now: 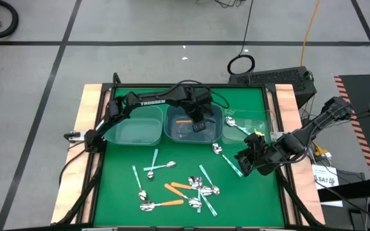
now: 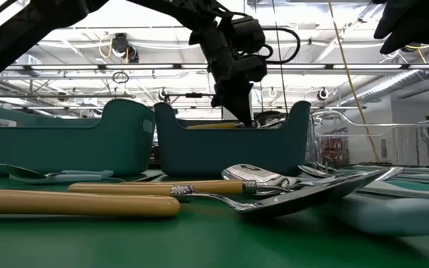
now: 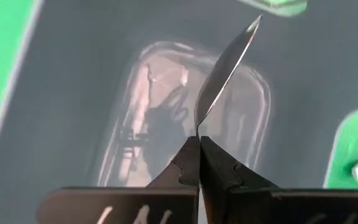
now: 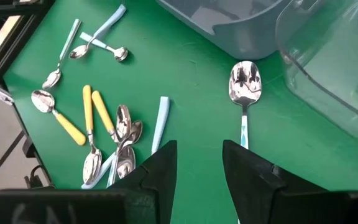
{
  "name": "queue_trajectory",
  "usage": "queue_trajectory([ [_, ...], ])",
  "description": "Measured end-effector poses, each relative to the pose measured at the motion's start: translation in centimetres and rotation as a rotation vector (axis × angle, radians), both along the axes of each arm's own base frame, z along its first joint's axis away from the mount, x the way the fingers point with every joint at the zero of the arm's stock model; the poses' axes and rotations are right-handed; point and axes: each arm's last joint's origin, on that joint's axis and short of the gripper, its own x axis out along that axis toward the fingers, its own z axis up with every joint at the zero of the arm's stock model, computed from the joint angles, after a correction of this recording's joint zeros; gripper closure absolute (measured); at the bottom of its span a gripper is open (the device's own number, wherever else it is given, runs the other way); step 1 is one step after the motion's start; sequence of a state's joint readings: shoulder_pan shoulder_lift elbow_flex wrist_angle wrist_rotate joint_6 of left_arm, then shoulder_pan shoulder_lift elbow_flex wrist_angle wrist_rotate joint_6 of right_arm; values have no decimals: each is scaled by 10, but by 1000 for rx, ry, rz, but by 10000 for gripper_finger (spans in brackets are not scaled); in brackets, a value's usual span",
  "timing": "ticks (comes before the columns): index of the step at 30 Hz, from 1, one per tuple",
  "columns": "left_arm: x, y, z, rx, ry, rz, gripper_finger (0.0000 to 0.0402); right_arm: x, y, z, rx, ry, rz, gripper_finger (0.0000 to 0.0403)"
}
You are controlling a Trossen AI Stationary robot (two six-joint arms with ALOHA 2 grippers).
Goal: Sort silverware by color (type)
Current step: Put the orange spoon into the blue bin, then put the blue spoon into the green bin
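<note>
Left gripper (image 3: pixel 199 146), clamped on a shiny metal spoon (image 3: pixel 225 71), hangs over the middle translucent blue-grey bin (image 1: pixel 172 131), apparently to drop it there, while right gripper (image 4: pixel 199 165), part-open and empty, hovers above a light-blue-handled spoon (image 4: pixel 245 87) on the green table (image 1: pixel 121 186).

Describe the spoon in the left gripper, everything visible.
The spoon is pinched in the left gripper, whose fingers are shut on it. In the left wrist view only its shiny metal bowl shows, seen edge-on as a thin curved blade tapering to a point away from the fingers; the handle is hidden. It hangs over the translucent blue-grey middle bin, touching nothing but the gripper as far as can be seen. The high view shows its orange handle over the bin.
</note>
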State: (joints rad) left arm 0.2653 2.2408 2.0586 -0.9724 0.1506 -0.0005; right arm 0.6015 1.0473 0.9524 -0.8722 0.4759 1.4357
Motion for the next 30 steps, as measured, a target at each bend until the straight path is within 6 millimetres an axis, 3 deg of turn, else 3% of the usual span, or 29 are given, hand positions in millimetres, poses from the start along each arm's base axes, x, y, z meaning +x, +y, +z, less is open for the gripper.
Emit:
queue_trajectory([
  [11, 6, 3, -37, -36, 115, 100, 372, 1, -2, 0, -7, 6, -9, 280],
  [21, 6, 3, -37, -86, 120, 196, 369, -2, -3, -2, -31, 62, 63, 280],
  [25, 4, -2, -18, -104, 157, 223, 368, -2, 0, -2, 6, 77, 97, 280],
  [30, 7, -19, 31, -91, 87, 181, 368, -3, 4, -2, 0, 82, 161, 280],
])
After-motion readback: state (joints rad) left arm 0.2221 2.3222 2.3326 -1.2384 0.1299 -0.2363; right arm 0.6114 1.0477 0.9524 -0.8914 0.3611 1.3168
